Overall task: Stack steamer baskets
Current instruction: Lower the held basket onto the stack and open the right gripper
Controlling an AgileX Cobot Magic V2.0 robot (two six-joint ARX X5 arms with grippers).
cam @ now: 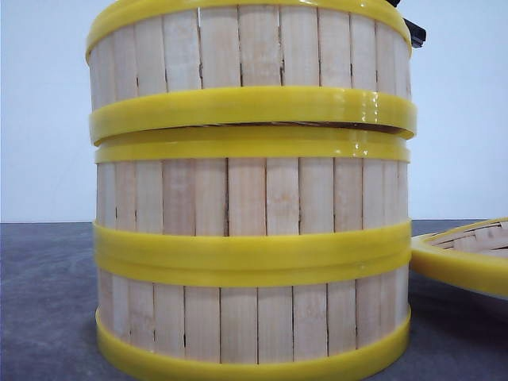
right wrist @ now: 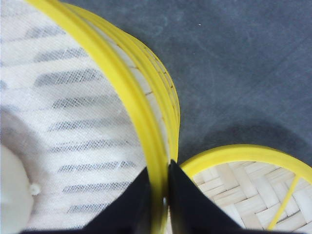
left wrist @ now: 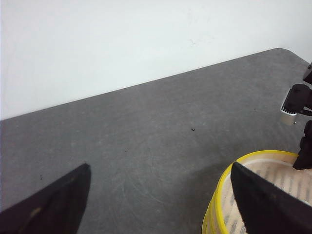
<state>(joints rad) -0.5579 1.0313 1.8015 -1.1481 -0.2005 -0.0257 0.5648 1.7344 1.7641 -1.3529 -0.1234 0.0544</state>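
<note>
I have the right end effector (right wrist: 160, 195) clamped on the yellow rim of the top steamer basket (cam: 250, 59), one finger inside the wall and one outside, and the front view shows that basket sitting on the two stacked steamer baskets (cam: 252, 262) but not yet seated: a thin dark gap runs under its bottom rim toward the right side, so it rides slightly tilted. The stack stands on the dark surface (cam: 48, 302) close to the camera, and the woven lid (right wrist: 243, 180) lies just beside its base on the right. My left end effector (left wrist: 161, 204) hangs with its fingers well apart and nothing between them, over bare surface beside the stack, whose top rim shows at the edge of that wrist view. To finish this step well, I judge I should ease the held side straight down until the two yellow rims meet all the way round, checking the front view for that gap closing, and only then let the fingers part. Releasing early could leave the basket cocked or let it slide off. When I lift away I want to go straight up, so the inner finger does not drag the rim.
</note>
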